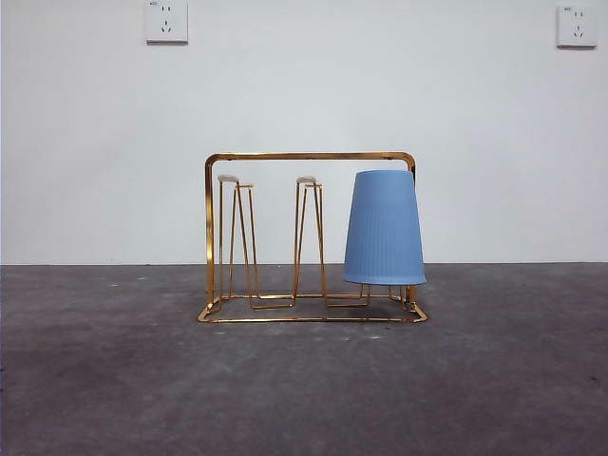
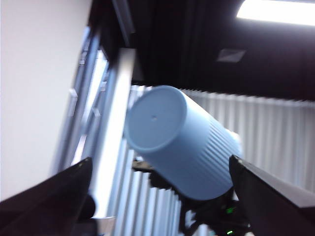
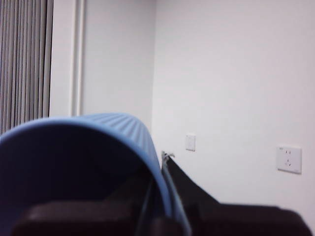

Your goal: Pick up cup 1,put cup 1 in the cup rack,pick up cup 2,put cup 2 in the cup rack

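The gold wire cup rack (image 1: pixel 309 156) stands on the table in the front view. One ribbed blue cup (image 1: pixel 384 228) sits upside down over its right prong; the left and middle prongs are bare. My right gripper (image 3: pixel 160 196) is shut on the rim of a second blue cup (image 3: pixel 113 123), one jaw inside and one outside. It is held up in the air, out of the front view. The left wrist view shows that cup (image 2: pixel 182 142) bottom-first, held by the other gripper. My left gripper (image 2: pixel 160 158) is open and empty, apart from it.
The dark grey table (image 1: pixel 304 399) stretches in front of and beside the rack. A white wall stands behind, with two sockets (image 1: pixel 166 21) (image 1: pixel 577 25) high up. No arm shows in the front view.
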Action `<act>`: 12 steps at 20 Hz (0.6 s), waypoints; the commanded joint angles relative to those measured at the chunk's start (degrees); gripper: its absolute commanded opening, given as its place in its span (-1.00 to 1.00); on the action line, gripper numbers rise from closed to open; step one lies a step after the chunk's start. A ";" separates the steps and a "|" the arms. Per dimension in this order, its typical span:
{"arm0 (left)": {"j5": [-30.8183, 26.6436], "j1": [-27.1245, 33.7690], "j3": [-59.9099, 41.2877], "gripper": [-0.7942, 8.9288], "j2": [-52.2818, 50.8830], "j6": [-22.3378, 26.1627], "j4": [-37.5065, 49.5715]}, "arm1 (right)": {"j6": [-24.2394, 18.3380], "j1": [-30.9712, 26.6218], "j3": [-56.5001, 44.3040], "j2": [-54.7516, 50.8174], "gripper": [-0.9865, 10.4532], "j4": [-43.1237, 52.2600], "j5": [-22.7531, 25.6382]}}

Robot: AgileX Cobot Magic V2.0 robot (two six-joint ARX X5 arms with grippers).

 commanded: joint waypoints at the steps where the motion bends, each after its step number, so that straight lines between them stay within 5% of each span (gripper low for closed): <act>1: 1.31 0.02 -0.22 0.13 2.47 -7.06 7.28 | -0.66 0.02 -0.44 0.48 -0.85 1.11 -1.09; 12: 1.73 0.02 -0.22 0.13 8.74 -12.92 20.02 | -0.63 0.02 -0.44 2.86 -0.85 3.61 -2.91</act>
